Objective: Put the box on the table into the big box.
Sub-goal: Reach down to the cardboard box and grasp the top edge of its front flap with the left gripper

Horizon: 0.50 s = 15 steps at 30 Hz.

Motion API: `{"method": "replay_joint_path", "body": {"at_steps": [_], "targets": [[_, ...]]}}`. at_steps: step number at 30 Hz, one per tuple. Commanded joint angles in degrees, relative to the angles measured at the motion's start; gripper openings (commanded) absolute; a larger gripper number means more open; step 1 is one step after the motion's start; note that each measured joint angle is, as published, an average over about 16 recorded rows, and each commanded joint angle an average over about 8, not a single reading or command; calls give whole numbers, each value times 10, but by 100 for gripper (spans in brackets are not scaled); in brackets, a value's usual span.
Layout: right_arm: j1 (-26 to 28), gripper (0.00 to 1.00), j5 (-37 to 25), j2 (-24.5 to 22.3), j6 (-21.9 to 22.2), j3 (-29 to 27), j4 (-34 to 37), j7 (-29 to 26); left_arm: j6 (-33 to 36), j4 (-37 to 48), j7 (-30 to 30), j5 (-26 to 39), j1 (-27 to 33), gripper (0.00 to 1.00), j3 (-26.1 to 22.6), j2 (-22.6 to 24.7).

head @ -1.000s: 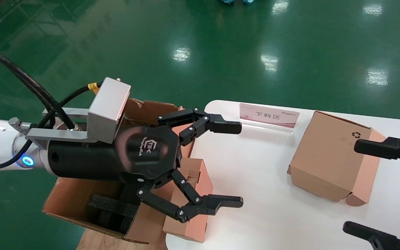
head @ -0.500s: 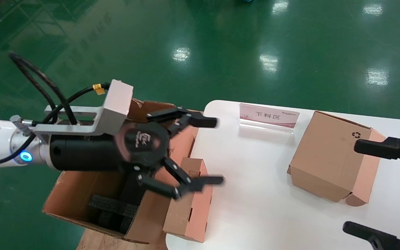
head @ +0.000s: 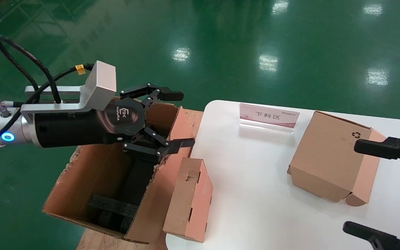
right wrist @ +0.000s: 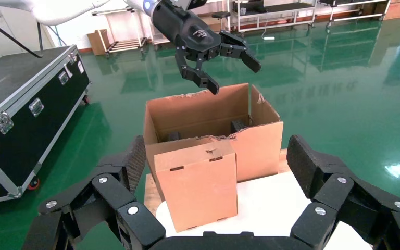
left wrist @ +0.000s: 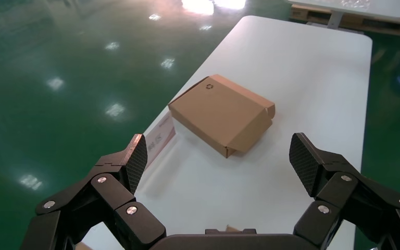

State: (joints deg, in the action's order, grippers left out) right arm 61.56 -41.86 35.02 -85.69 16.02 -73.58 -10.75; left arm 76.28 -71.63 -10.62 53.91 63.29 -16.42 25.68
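The box [head: 189, 199] is flat plain brown cardboard. It stands on edge at the left corner of the table [head: 255, 194], close against the big box's near wall. In the right wrist view the box [right wrist: 198, 187] shows its slit tabs. The big box [head: 92, 180] is an open carton with ragged edges and black foam [head: 111, 208] inside. My left gripper [head: 186, 118] hangs open and empty above the big box's far corner, also seen as the left gripper [right wrist: 234, 77] over the carton [right wrist: 213, 114]. My right gripper [head: 351, 185] is open at the right edge.
A flat cardboard box with a recycling symbol [head: 328, 156] sits on the table's right part, just before my right fingers. A pink sign holder [head: 268, 116] stands at the table's far edge. A black flight case [right wrist: 26, 104] stands on the green floor beyond.
My left gripper has drawn back from over the table's corner, leftward and down, to above the big box, staying open. The box and the right arm have not moved.
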Motion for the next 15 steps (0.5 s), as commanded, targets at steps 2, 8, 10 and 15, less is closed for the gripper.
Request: {"method": "replay_joint_path", "body": {"at_steps": [2,8,10,15], "targets": [[0,100,0,0,0,0,0,0,-2,0,2,2,2,100,-3,-5],[0,100,0,0,0,0,0,0,-2,-20,-62,57,17,100,-31,-18],[0,100,0,0,0,0,0,0,2,-33,-108,91,34,100,-47,-20],[0,100,0,0,0,0,0,0,30,-71,-263,195,102,100,-96,-11]]}}
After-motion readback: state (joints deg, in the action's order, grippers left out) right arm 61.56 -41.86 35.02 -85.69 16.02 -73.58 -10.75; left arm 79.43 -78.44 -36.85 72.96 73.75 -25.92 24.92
